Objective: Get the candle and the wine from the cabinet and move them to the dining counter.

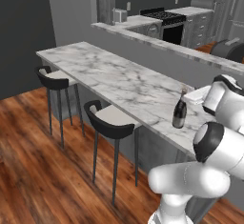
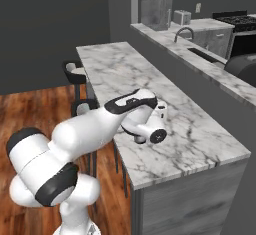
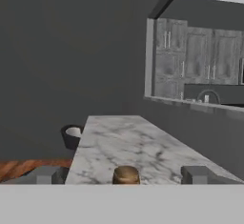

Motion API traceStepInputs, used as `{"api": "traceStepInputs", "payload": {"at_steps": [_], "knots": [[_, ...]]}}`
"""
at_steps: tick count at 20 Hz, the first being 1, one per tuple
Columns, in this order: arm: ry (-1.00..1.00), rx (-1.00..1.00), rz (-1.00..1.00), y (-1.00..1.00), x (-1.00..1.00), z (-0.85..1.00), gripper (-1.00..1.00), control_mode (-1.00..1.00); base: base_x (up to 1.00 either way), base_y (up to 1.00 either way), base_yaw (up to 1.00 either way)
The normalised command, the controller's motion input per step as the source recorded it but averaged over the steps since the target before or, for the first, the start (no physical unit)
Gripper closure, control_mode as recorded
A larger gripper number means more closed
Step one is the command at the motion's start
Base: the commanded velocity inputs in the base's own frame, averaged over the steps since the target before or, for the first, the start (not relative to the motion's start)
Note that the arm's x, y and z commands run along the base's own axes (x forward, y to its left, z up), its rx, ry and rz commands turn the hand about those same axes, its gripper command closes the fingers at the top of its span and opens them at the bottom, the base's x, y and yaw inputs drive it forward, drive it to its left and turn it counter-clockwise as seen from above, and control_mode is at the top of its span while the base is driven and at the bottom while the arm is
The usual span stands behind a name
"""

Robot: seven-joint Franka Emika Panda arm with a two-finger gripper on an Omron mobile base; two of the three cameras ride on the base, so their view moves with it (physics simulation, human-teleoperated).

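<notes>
The wine (image 1: 179, 111), a dark bottle with a gold-foil neck, stands upright on the white marble dining counter (image 1: 109, 75) close to its near edge. In the hand view its gold top (image 3: 126, 174) rises between the two spread fingertips of my gripper (image 3: 125, 175), which is open and not gripping it. In the left base view my hand sits just right of the bottle; in the right base view the arm covers the bottle. The dark grey cabinet (image 3: 190, 58) with pale handles hangs on the far wall. The candle is out of view.
Two black bar stools (image 1: 57, 80) (image 1: 112, 120) stand along the counter's left side on the wood floor. Behind the counter runs a raised marble ledge (image 2: 200, 54), with a sink, a toaster (image 2: 181, 16) and a stove (image 1: 164, 15) beyond it.
</notes>
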Motion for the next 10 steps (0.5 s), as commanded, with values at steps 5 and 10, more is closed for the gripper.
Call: {"api": "traceStepInputs", "payload": {"at_steps": [5,10], "knots": [[0.0,0.03,-0.12,0.0,-0.56,0.75,-1.0,-1.0,0.0,0.0,0.0],[0.01,0.04,-0.15,0.0,-0.71,0.82,-1.0,-1.0,0.0,0.0,0.0]]}}
